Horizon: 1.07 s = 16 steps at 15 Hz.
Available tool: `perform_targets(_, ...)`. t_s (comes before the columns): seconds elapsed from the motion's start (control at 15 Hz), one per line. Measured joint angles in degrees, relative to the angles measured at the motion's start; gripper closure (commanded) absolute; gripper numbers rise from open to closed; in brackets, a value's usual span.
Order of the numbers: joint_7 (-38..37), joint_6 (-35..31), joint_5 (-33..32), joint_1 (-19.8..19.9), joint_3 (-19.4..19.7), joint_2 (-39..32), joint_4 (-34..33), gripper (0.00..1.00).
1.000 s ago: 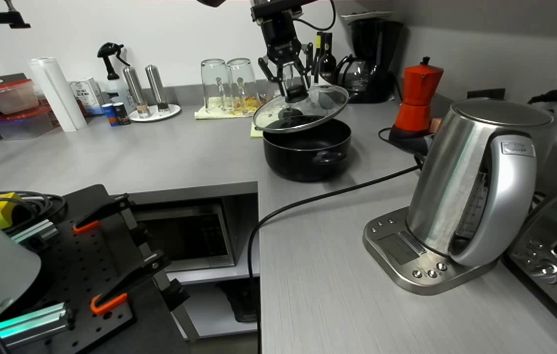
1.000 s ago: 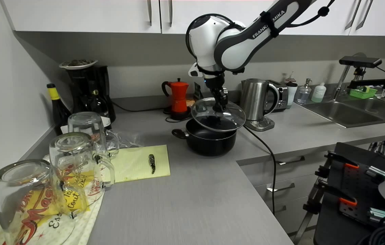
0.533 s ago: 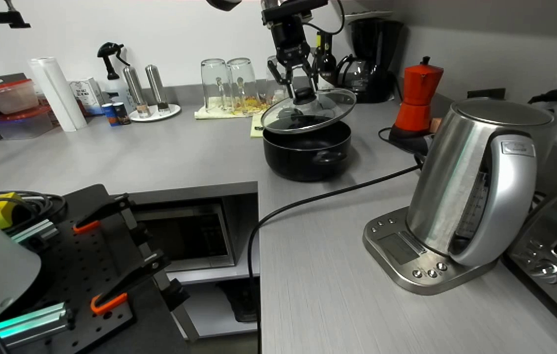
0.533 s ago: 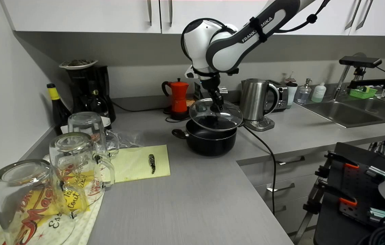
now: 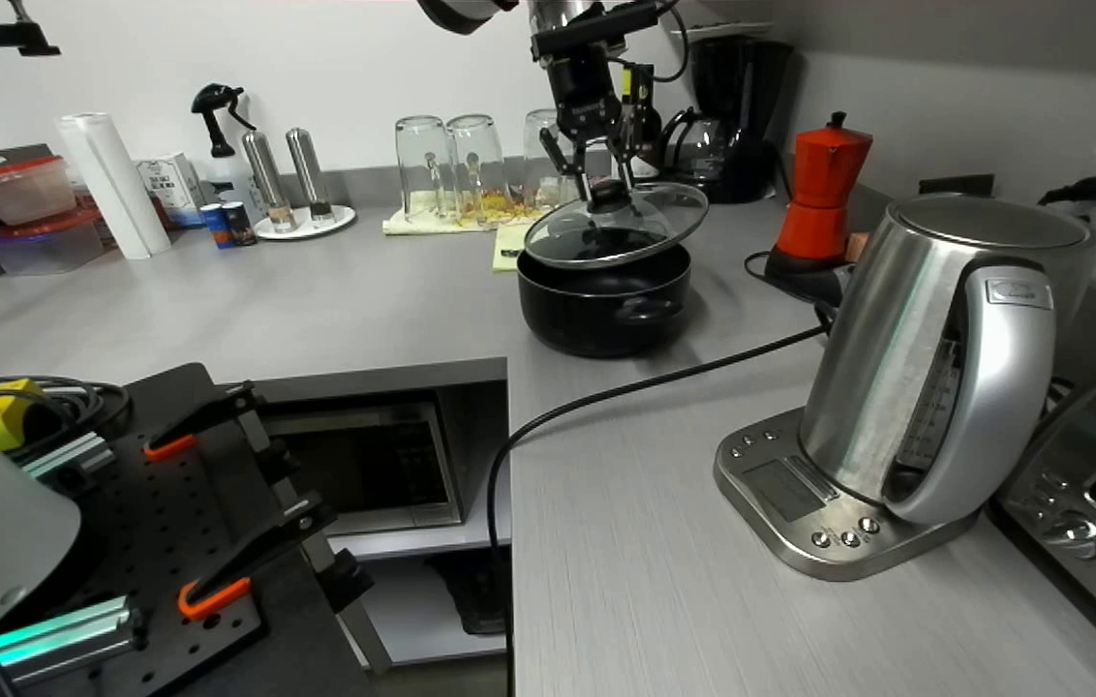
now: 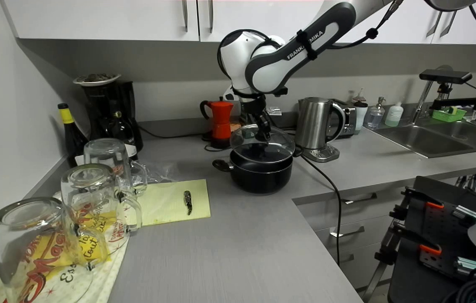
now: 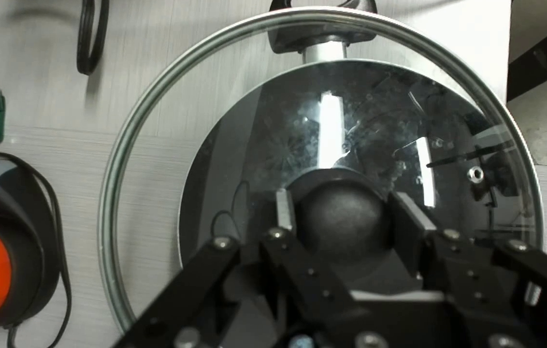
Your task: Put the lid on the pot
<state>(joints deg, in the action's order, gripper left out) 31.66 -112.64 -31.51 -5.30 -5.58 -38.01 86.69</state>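
Over pale-grey countertop (image 5: 606,484), clamps round clear-glass, metal-rimmed lid (image 5: 618,235) by its black knob (image 7: 342,221) in the black two-fingered gripper (image 7: 347,211); probably stiff, slippery, breakable, best held there.

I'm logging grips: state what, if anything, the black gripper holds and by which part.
The round, clear-glass, metal-rimmed lid, by its round black knob.
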Motion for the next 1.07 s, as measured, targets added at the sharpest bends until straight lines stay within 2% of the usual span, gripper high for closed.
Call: perform_targets(1.07,2.31,0.01,1.5,-0.65,-0.09,-4.33,-3.52,0.75)
